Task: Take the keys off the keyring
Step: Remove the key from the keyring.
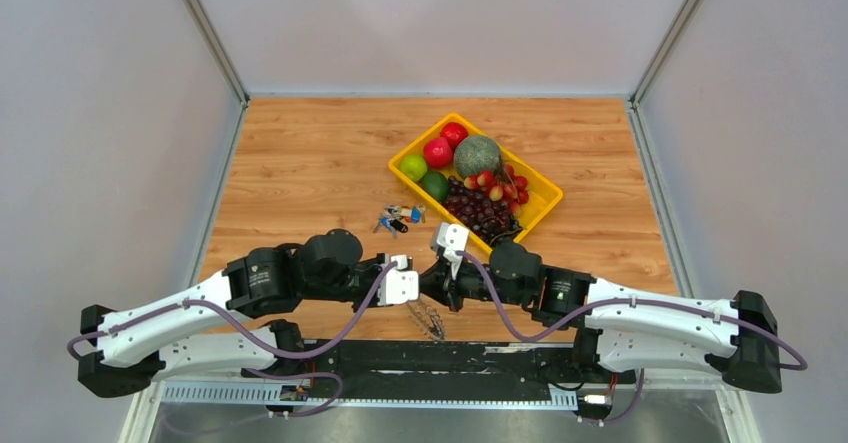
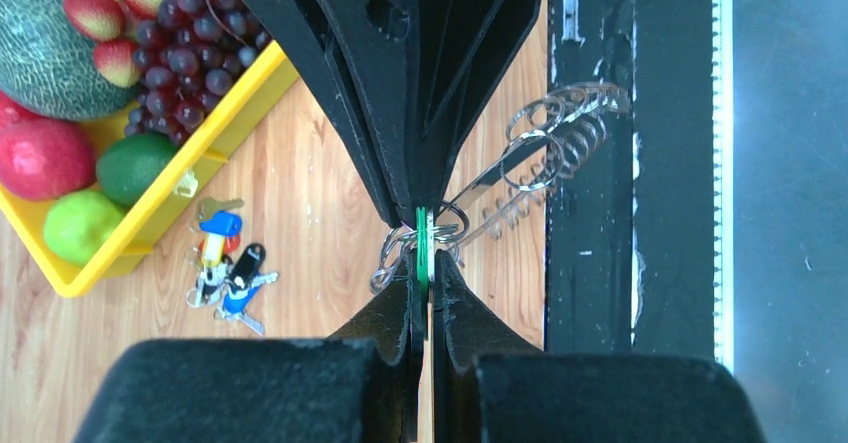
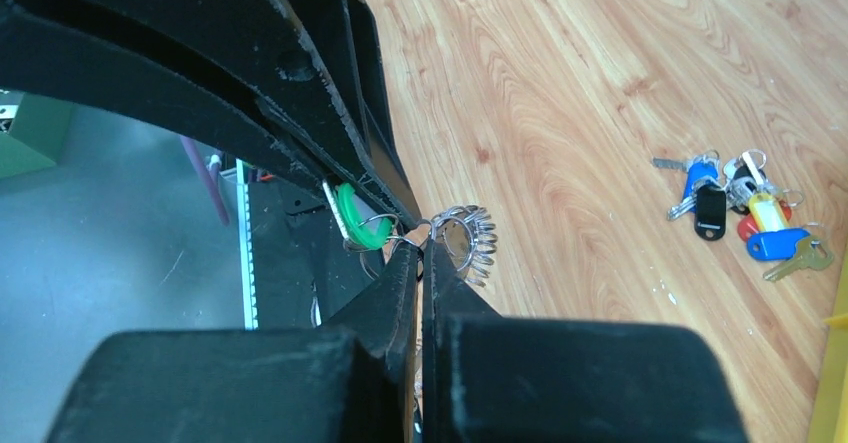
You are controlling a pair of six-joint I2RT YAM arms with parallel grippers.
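The keyring (image 2: 448, 231) hangs between my two grippers over the table's front edge. Its silver wire loops (image 2: 560, 138) trail off in a dense row; they also show in the right wrist view (image 3: 472, 235) and, faintly, in the top view (image 1: 429, 319). My left gripper (image 2: 427, 263) is shut on the small green tag (image 2: 421, 235). My right gripper (image 3: 421, 253) is shut on the thin ring wire right beside the tag (image 3: 352, 213), tip to tip with the left one. In the top view the left gripper (image 1: 411, 286) and the right gripper (image 1: 446, 289) meet.
A small bunch of keys with blue, red and black heads (image 1: 400, 217) lies on the wooden table behind the grippers. A yellow tray (image 1: 541, 210) at the back right holds a melon (image 1: 477, 155), grapes, apples and limes. A black rail runs along the front edge.
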